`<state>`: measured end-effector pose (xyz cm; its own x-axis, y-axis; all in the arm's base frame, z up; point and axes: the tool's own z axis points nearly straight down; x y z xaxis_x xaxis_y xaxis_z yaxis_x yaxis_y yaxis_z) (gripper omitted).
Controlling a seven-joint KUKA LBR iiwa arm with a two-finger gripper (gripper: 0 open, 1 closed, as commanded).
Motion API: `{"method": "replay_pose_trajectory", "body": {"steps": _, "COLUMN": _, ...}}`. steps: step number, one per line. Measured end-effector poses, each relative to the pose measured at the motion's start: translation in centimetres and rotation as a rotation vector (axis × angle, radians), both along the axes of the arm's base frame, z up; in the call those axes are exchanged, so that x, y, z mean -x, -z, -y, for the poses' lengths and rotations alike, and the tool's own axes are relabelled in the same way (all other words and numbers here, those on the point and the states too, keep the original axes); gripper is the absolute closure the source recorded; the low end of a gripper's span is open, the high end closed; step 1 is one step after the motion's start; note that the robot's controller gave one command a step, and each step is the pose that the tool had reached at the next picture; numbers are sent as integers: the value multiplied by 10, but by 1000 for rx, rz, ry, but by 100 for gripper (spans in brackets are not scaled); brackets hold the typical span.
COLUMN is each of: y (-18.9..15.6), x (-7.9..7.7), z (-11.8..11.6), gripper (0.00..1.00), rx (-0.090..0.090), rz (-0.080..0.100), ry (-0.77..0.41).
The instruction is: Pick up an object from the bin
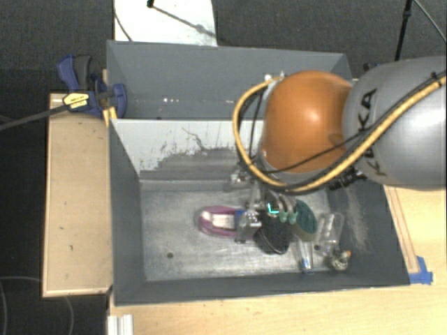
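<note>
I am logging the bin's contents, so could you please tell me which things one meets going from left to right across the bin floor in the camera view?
Purple and white thing → black round thing → dark green thing → clear plastic piece.

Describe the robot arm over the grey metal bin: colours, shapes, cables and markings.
The arm is a thick, rounded silver-grey link with black KUKA lettering. Its wrist wears a smooth orange dome-shaped cover. A yellow cable and black cables loop around that cover. Beneath sits the small metallic claw, showing a green light.
</note>
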<state>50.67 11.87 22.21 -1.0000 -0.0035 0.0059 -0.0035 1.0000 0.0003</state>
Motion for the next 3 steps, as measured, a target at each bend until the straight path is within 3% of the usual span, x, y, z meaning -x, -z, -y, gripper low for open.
{"method": "replay_pose_trajectory", "body": {"steps": 1, "y": 141, "x": -35, "z": 34, "gripper": 0, "rx": 0, "rz": 0, "ry": -142}}
{"method": "replay_pose_trajectory", "body": {"steps": 2, "y": 136, "x": -37, "z": 32, "gripper": 100, "rx": -2, "rz": 8, "ry": -138}}
{"method": "replay_pose_trajectory", "body": {"steps": 3, "y": -6, "x": -58, "z": 56, "gripper": 100, "rx": 0, "rz": 14, "ry": -674}}
